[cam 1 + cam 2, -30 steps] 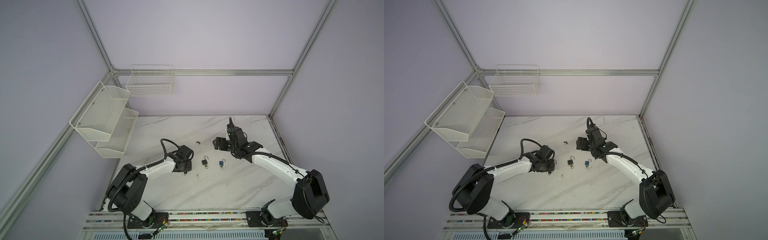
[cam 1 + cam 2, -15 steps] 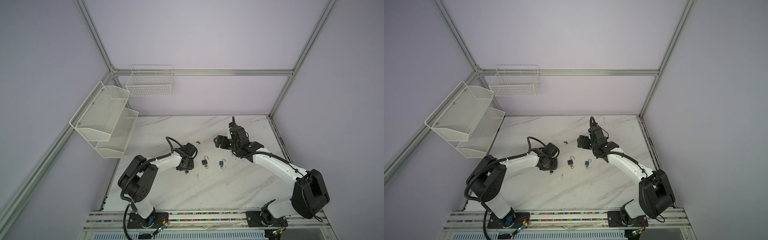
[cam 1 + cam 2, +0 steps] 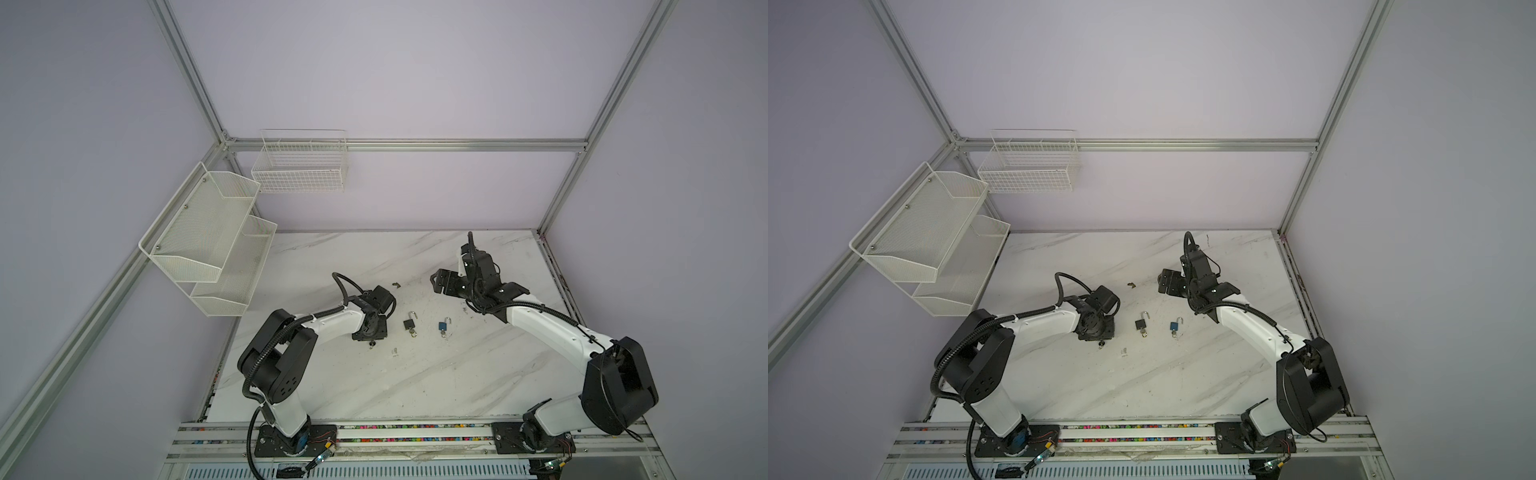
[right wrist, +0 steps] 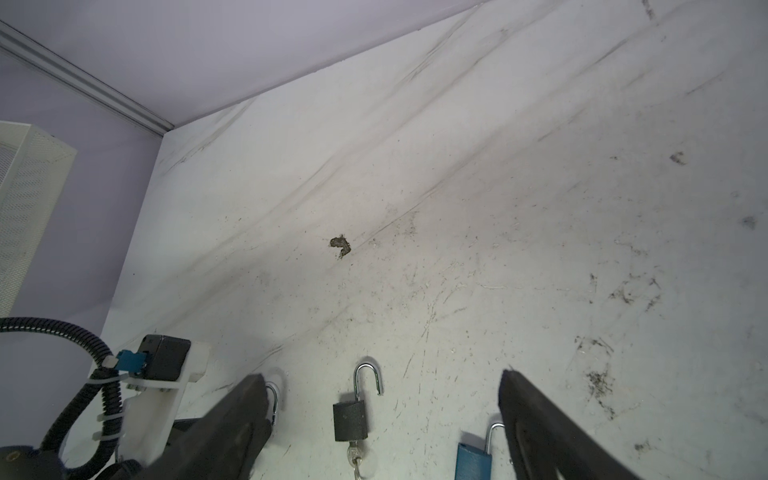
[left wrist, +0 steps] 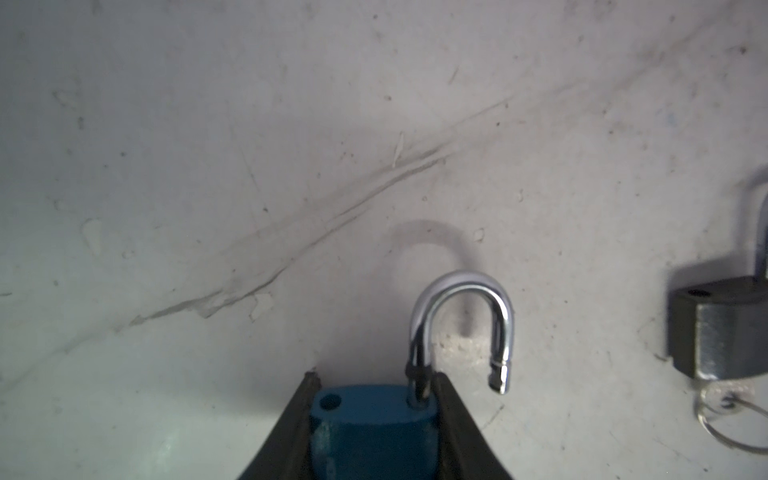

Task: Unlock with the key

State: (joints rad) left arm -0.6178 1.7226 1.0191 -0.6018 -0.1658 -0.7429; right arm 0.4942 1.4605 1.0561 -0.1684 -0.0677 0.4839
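In the left wrist view my left gripper (image 5: 376, 380) is shut on the body of a blue padlock (image 5: 372, 428), whose steel shackle (image 5: 461, 316) stands swung open. In both top views that gripper (image 3: 370, 332) (image 3: 1096, 332) points down at the table and hides the lock; a small dark key end (image 3: 372, 343) shows just under it. A black padlock (image 3: 409, 324) (image 4: 350, 419) lies to its right, shackle open, with a key (image 4: 353, 455) in its base. A second blue padlock (image 3: 443, 326) (image 4: 473, 461) lies further right. My right gripper (image 3: 440, 282) (image 4: 381, 376) hovers open behind them, holding nothing.
A dark crumb of debris (image 3: 396, 285) (image 4: 340, 245) lies behind the locks and a pale scrap (image 3: 395, 352) in front. White mesh shelves (image 3: 208, 241) and a wire basket (image 3: 301, 166) hang on the left and back walls. The marble table (image 3: 374, 395) ends at a rail in front.
The left arm's shoulder and elbow have swung up and inward while its gripper stayed low by the black padlock. The right gripper has barely moved. Neither gripper has opened or shut.
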